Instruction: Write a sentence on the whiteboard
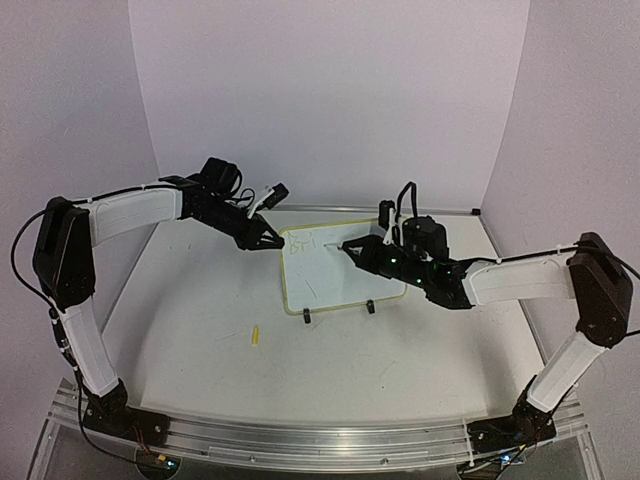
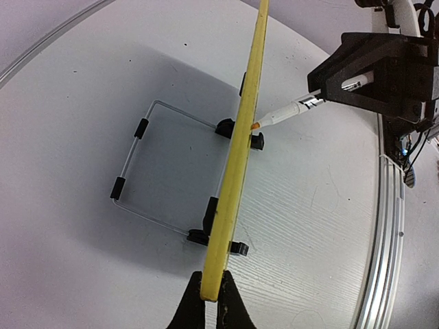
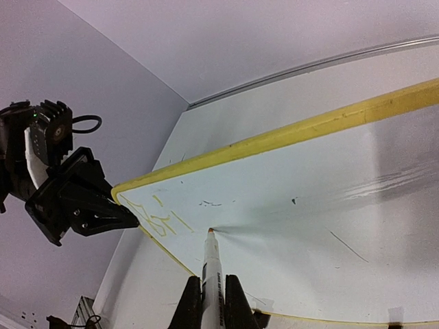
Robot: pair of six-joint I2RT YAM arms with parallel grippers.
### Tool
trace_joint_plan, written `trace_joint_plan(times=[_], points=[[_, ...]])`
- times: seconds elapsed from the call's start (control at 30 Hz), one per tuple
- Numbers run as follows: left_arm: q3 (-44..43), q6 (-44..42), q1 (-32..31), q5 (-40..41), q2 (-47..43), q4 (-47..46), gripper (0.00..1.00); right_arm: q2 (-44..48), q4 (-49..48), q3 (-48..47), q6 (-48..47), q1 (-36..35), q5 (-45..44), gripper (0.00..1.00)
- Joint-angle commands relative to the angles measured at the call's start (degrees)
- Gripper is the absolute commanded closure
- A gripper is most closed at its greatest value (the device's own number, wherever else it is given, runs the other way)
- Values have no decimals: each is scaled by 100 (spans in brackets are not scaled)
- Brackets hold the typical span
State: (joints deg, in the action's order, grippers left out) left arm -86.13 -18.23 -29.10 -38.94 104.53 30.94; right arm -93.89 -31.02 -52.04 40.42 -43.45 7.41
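**Marker tip on the board, most of the line unwritten**

The whiteboard [image 1: 335, 275] stands propped near the middle of the surface [image 1: 200, 340], its long axis running left to right. The sentence [image 3: 161, 221] is only a few yellowish strokes at the top left corner. The marker [image 3: 211, 264] touches the face just right of them, clamped tight in the right claw [image 3: 209, 301]. The left claw [image 2: 211, 301] pinches the board's left edge. The blank face lies rightward, toward the right arm, so the writing should probably run that way.
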Motion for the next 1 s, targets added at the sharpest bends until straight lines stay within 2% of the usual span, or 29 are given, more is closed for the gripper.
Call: trace_joint_plan(times=[0.0,0.5,0.97], points=[[-31,-190,-8,317,-121,11,100,-97,-367,-284,68,51,25,100],[-53,-199,-8,317,-82,26,100,-330,-493,-402,66,73,249,100],[-71,-204,-8,308,-64,34,100,-178,-268,-89,123,73,153,100]])
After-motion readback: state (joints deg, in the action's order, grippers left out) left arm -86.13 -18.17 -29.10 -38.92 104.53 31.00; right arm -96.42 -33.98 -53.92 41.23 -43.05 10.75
